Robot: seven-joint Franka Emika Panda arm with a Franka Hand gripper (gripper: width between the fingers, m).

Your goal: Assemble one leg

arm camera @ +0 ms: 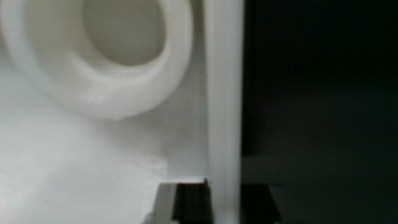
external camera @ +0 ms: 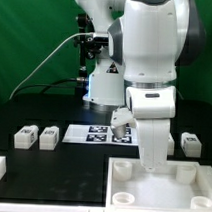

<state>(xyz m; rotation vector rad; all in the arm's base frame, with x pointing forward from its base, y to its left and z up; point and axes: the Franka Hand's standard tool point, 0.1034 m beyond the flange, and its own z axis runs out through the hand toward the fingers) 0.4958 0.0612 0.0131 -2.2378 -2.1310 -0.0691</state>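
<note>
Gripper straddles the square panel's rim, jaws narrow, can't tell if they're actually clamped. Nearest leg sits untouched at the panel's 12 o'clock. A weak pinch could let the panel twist and skid.

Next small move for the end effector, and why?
Probably lift clear of the panel and head for a loose leg: the end effector straddles the panel's wall, no leg is in it, and the round socket sits empty.

clear — bare table between legs and panel | blocked — arm stands over panel rim
</note>
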